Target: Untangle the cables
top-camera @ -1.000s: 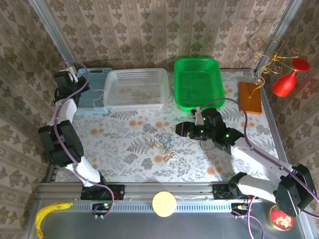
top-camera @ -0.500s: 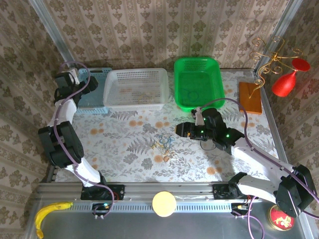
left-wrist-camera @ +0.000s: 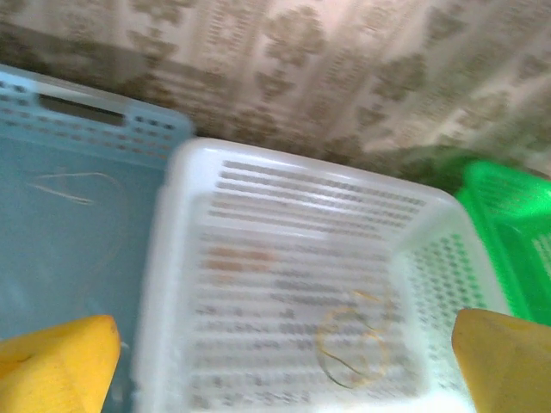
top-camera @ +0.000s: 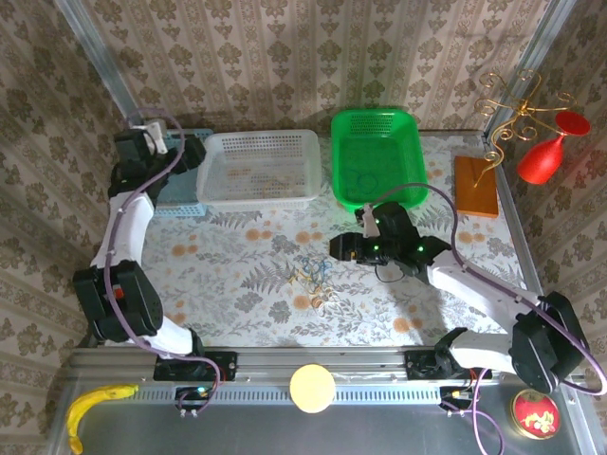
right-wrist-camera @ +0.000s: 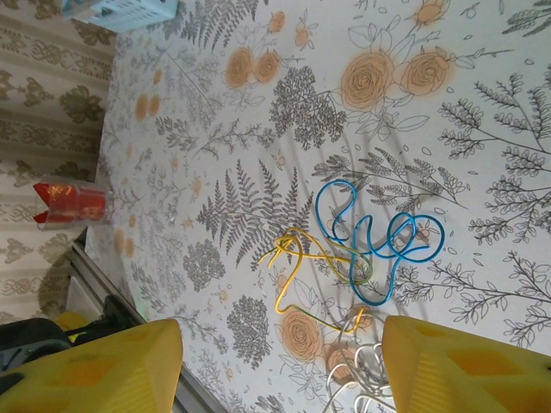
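R claw (top-camera: 340, 248) partly open, empty, arm stretched low, cables (right-wrist-camera: 362, 249) just ahead. L claw (top-camera: 192, 152) wide open, empty, arm raised, white basket (left-wrist-camera: 284, 168) ahead.

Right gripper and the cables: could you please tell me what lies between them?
In the top external view, nothing but bare flowered tablecloth separates the right gripper from the cables.

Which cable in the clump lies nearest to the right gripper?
The blue cable, lying on the table, lower than the right gripper. The yellow cable and the white cable lie farther from it.
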